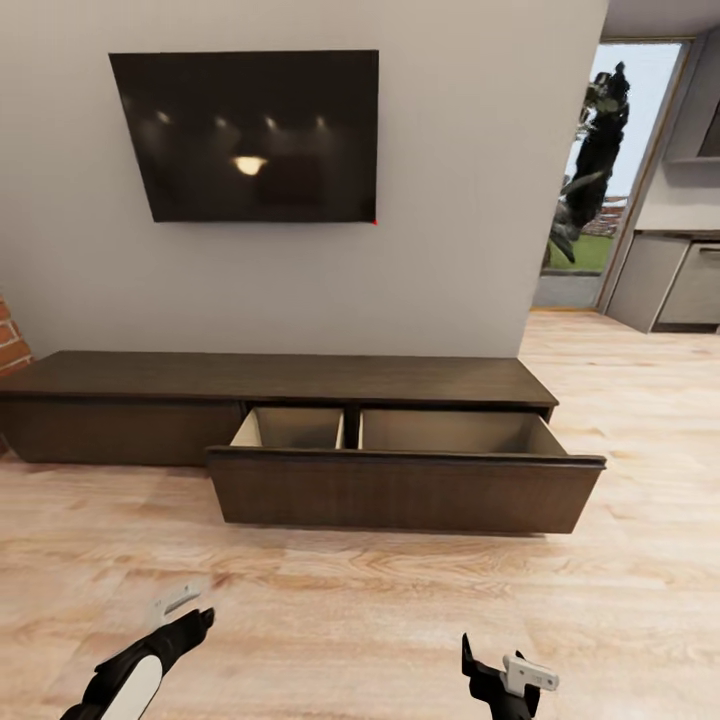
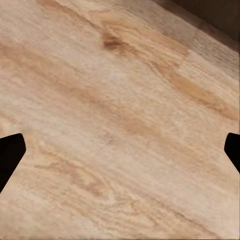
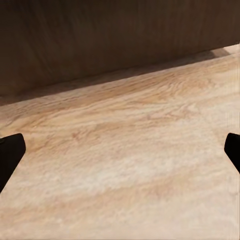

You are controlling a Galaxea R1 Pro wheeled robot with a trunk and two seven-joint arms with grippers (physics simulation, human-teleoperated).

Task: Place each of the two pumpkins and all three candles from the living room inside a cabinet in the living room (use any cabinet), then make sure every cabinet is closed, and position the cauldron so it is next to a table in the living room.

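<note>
The long, low dark-brown cabinet [image 1: 280,378] stands against the grey wall. Its wide right drawer [image 1: 400,495] is pulled out, showing two pale tan compartments; what shows of them holds nothing, and the front panel hides their floor. The left drawer front is closed. My left gripper [image 1: 190,612] hangs low over the wooden floor, well short of the drawer, and in the left wrist view the left gripper [image 2: 120,155] is open over bare planks. My right gripper [image 1: 492,668] is likewise low, and the right gripper [image 3: 120,155] is open facing the drawer front. Pumpkins, candles, cauldron and table are out of view.
A dark TV [image 1: 245,135] hangs on the wall above the cabinet. A brick fireplace edge [image 1: 10,345] shows at far left. At right, an opening leads to a kitchen with grey units [image 1: 680,280] and a glass door with a plant [image 1: 592,160]. Light wooden floor [image 1: 360,600] lies ahead.
</note>
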